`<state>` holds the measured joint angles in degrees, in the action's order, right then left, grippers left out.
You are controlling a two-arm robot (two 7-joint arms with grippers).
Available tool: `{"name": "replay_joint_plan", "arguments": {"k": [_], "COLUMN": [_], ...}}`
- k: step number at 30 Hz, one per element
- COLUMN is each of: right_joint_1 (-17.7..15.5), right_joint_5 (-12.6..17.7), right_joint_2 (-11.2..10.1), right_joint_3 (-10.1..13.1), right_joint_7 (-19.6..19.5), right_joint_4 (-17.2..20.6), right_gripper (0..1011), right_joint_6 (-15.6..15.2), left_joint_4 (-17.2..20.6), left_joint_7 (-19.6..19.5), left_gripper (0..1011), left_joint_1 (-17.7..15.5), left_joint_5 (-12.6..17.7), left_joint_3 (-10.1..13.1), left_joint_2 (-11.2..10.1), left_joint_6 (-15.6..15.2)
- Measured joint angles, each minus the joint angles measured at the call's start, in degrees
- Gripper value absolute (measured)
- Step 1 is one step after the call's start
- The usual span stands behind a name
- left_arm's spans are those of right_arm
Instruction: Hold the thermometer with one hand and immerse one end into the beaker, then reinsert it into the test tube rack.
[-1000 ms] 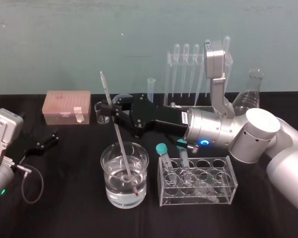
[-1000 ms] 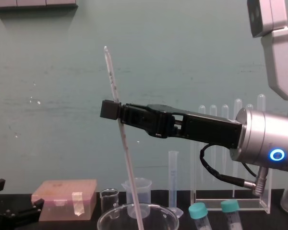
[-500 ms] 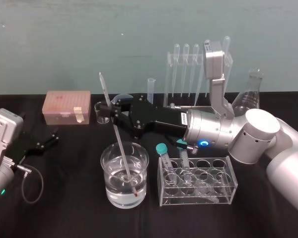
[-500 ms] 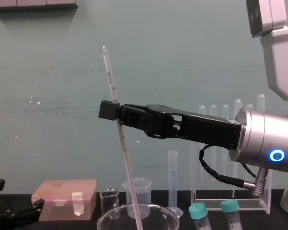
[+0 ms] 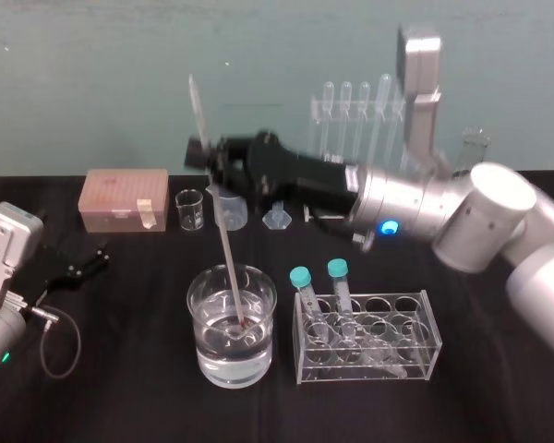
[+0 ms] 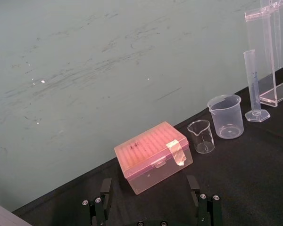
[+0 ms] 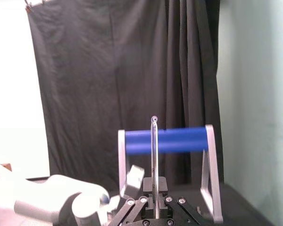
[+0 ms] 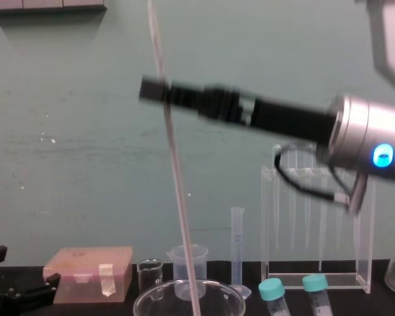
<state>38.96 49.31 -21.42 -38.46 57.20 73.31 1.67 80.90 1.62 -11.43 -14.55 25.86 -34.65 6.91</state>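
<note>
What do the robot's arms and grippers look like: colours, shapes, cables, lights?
Right gripper: long, black, on a silver cylindrical wrist with a glowing blue ring and black cable. Left gripper: black, on a grey boxy arm with a looping black cable.

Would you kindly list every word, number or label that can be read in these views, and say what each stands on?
Nothing here is legible.
Thermometer, held by the right claw with its lower end in the beaker: scale marks, too small to read.
Graduated cylinder: printed marks, too small to read.
Pink tip box: dark scribble on the lid, illegible.
Left claw, parked on the left side: no text seen.
</note>
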Motion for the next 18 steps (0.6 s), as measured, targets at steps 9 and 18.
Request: {"name": "replay_joint_plan", "arguments": {"k": [9,18], "right_joint_1": [4.58,8.03], "right_joint_5": [4.46,5.11], "right_joint_2": [-1.67,-3.99], "right_joint_3": [3.29,4.96], "right_joint_7": [-1.52,-4.44], "right_joint_4": [5.3,7.4], "right_gripper": [57,57], "right_joint_6": [-3.07,-3.62], "left_joint_4": [0.0,0.0], "left_joint_7": [0.0,0.0], "left_gripper": [1008,1008], "left_joint_1": [0.0,0.0], "left_joint_5": [0.0,0.0], "left_joint_3": [0.0,0.0], "left_joint_2": [0.0,0.0], "left_joint_6": [-0.01,0.0]}}
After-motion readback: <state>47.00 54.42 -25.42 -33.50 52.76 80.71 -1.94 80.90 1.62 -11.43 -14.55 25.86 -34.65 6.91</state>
